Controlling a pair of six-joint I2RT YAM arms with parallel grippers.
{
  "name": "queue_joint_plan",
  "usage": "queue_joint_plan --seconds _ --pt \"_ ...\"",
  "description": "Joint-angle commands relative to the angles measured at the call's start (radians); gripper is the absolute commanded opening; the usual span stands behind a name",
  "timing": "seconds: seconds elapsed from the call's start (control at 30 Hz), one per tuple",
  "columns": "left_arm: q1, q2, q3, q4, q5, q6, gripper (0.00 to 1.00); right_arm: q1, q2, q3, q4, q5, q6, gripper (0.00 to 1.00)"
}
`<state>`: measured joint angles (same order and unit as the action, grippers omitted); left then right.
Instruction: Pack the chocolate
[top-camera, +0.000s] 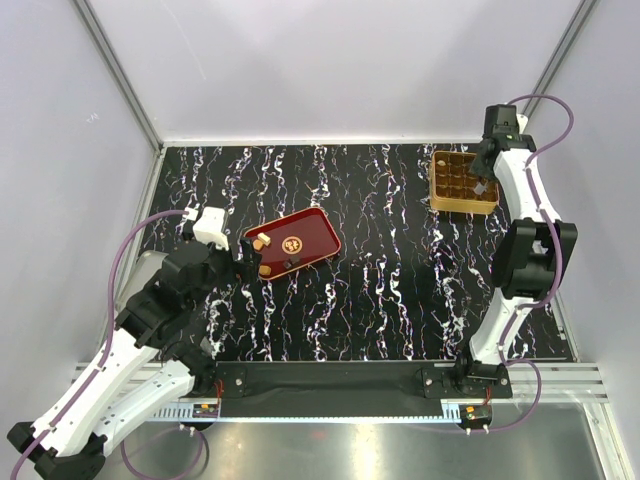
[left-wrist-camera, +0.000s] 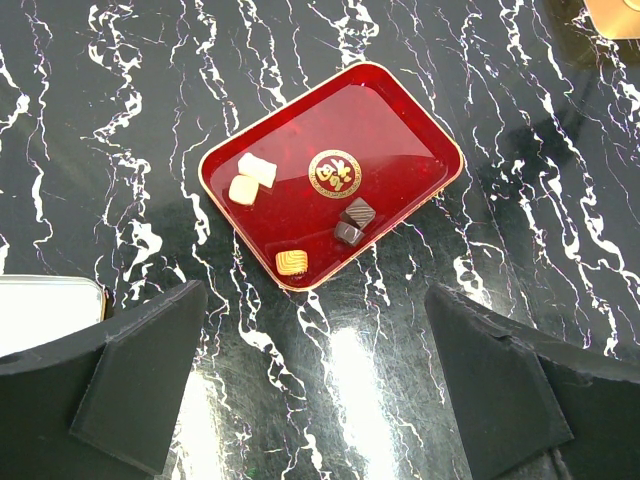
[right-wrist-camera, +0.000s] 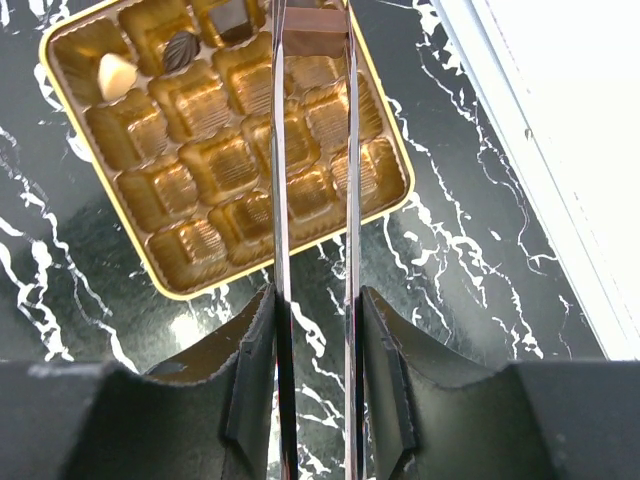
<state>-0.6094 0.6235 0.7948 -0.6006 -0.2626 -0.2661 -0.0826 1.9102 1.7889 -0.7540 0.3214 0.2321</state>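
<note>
Several chocolates lie on the red tray (left-wrist-camera: 400, 150): two pale ones (left-wrist-camera: 250, 178), a ridged tan one (left-wrist-camera: 292, 262) and two dark ones (left-wrist-camera: 353, 222). My left gripper (left-wrist-camera: 315, 385) hangs open over the table just left of the tray, with nothing between its fingers (left-wrist-camera: 140, 370). My right gripper (right-wrist-camera: 315, 295) is shut on a pair of metal tongs (right-wrist-camera: 280, 200). The tongs' tips pinch a brown chocolate (right-wrist-camera: 315, 32) over the far side of the golden box (right-wrist-camera: 180, 190). In the box's far row lie a cream piece (right-wrist-camera: 115, 72) and two dark pieces (right-wrist-camera: 181, 47).
A pale flat object (left-wrist-camera: 45, 310) lies on the table left of my left gripper. The golden box (top-camera: 463, 180) sits at the back right, close to the table's white right edge (right-wrist-camera: 560, 150). The red tray (top-camera: 310, 232) is left of centre.
</note>
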Motion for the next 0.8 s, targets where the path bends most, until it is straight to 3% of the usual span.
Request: queue_joint_plan --seconds 0.0,0.77 --pt "0.000 0.002 0.006 0.041 0.006 0.005 0.99 -0.011 0.035 0.053 0.007 0.021 -0.008 0.41" --pt "0.000 0.007 0.006 0.038 0.000 0.005 0.99 -0.013 0.049 0.086 -0.002 0.044 -0.048 0.52"
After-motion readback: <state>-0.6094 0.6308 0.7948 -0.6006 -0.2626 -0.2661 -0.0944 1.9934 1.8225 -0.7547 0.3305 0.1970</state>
